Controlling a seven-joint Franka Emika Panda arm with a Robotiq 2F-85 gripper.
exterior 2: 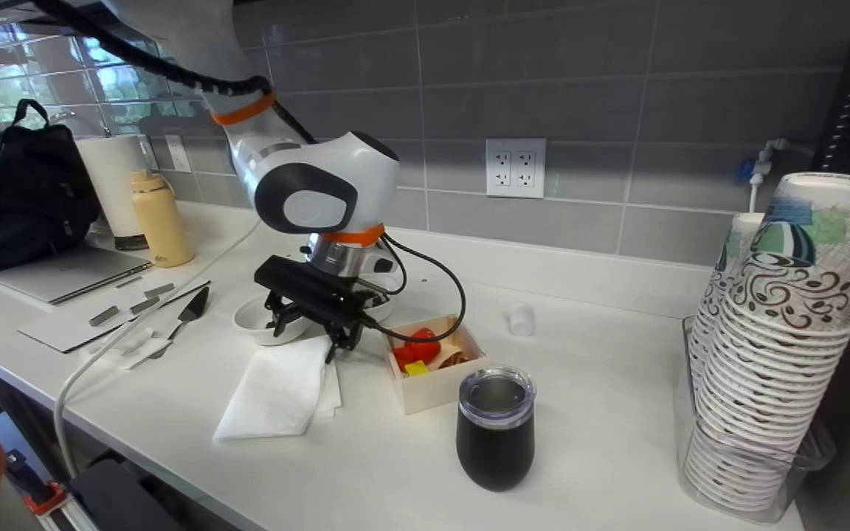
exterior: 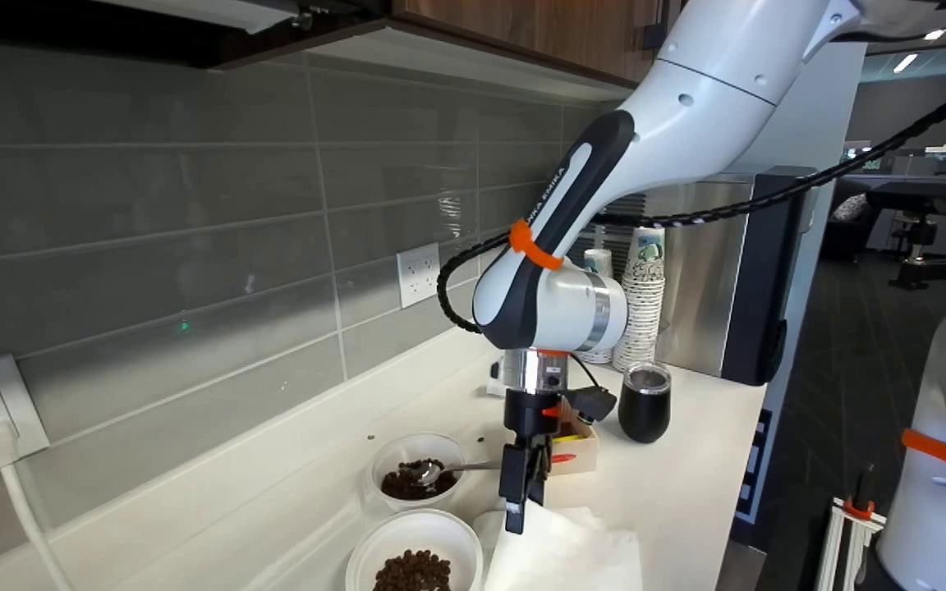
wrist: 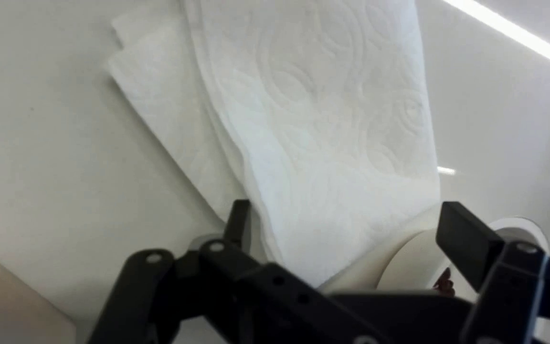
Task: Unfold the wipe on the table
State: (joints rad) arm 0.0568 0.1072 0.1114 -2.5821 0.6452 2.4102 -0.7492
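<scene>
My hand [wrist: 345,212] is pointing down at the folded wipe [wrist: 332,138].
My fingers [wrist: 239,224] are standing apart, its end showing between them; I cannot tell if they are touching it. The wipe is lying on the counter [exterior 2: 587,442], beside a white bowl [exterior: 440,533].

partial lettering [exterior: 547,197], “NKA EMIKA”, slanting up the white and black robot arm [exterior: 678,139], in an exterior view

We've got bright light, glare streak [wrist: 506,29] on smooth white countertop [wrist: 485,110], wrist view soft, daylight reflected on glossy grey rectangular tiles [exterior 2: 63,59] in an exterior view.
</scene>
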